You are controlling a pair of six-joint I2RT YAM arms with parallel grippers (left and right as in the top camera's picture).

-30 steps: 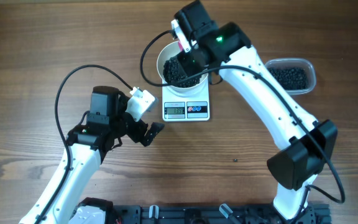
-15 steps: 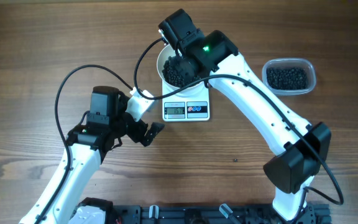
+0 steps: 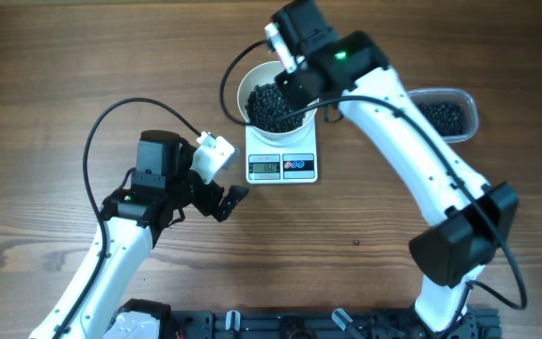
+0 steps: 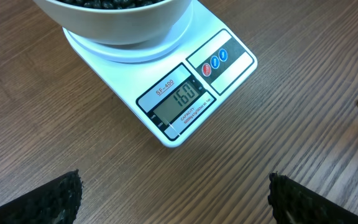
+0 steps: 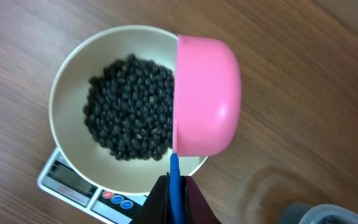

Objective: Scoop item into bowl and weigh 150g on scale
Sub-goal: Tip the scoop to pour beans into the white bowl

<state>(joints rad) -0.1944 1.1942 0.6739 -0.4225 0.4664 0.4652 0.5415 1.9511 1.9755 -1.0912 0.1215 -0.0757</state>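
My right gripper (image 5: 174,186) has swung back right, clamped on the pink scoop (image 5: 207,93) tipped over the bowl (image 5: 64,87) of beans (image 5: 129,115) on the scale (image 4: 185,93); my left gripper (image 4: 176,202) gapes wide.

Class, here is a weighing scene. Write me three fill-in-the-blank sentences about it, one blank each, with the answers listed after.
1. The bowl stands on the scale and holds ___ beads.
2. The right end effector is shut on the blue handle of a ___ scoop.
3. The left end effector holds nothing, and its jaws are ___.
Missing words: black; pink; open.
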